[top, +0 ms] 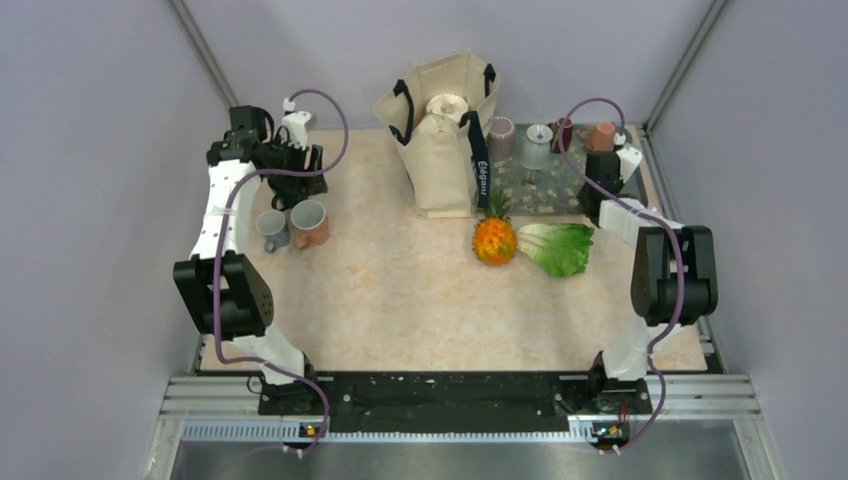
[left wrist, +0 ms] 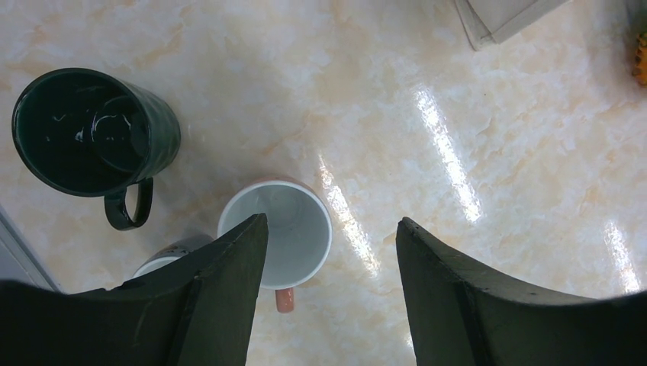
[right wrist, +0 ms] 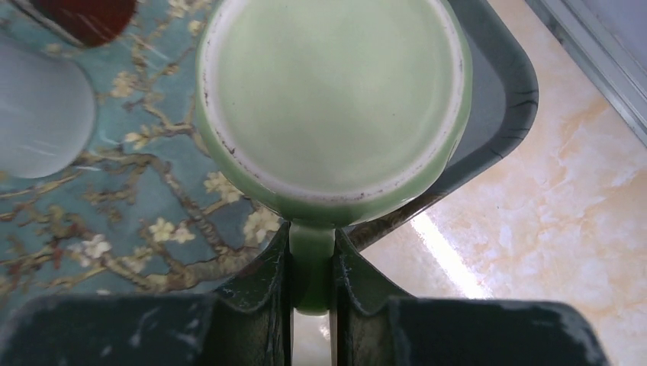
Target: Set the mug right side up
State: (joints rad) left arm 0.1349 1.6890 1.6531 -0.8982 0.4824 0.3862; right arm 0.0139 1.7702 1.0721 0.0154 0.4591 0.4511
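Observation:
A light green mug [right wrist: 332, 99] is upside down, its flat base facing the right wrist camera, over the corner of a floral tray [right wrist: 114, 229]. My right gripper [right wrist: 311, 263] is shut on the mug's green handle. In the top view the right gripper [top: 600, 188] is at the tray's right end and hides the mug. My left gripper [left wrist: 332, 229] is open and empty, hovering above upright mugs at the far left; it also shows in the top view [top: 290, 185].
Under the left gripper stand a dark green mug [left wrist: 91, 130], an orange mug with a white inside [left wrist: 278, 232] and a grey mug [left wrist: 164, 258]. A canvas bag [top: 440, 140], a pineapple [top: 495, 238] and a lettuce [top: 558, 247] sit mid-table. Cups [top: 537, 145] crowd the tray [top: 520, 195].

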